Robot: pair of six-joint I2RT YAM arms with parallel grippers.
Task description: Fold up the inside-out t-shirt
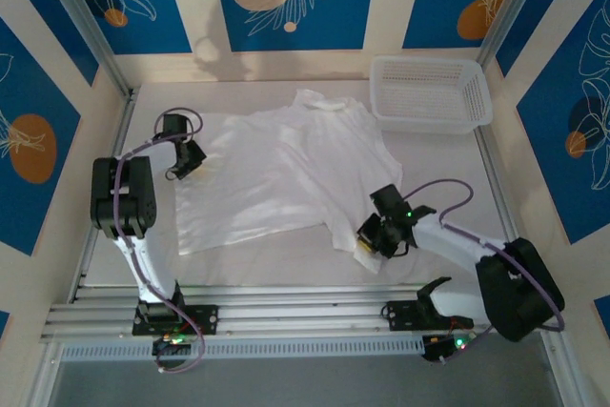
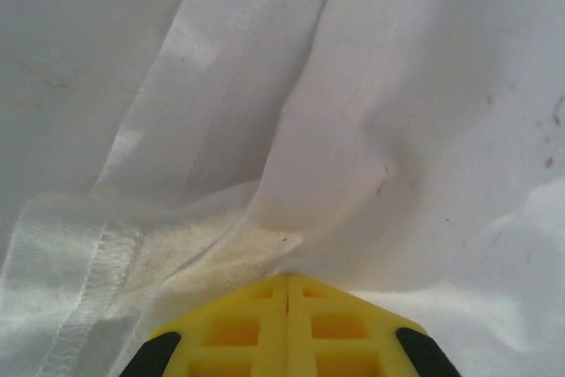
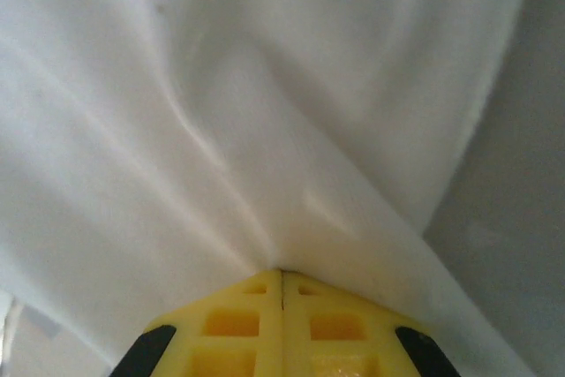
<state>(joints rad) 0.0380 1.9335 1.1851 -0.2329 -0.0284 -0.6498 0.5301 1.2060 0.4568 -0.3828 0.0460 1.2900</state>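
Right pincer (image 3: 281, 273) tips pinching t-shirt (image 3: 265, 94)

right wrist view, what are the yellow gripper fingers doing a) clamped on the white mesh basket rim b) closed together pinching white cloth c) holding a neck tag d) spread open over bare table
B: the right gripper has its yellow fingers pressed together, and the thin white inside-out t-shirt fans out in taut creases from their tips.
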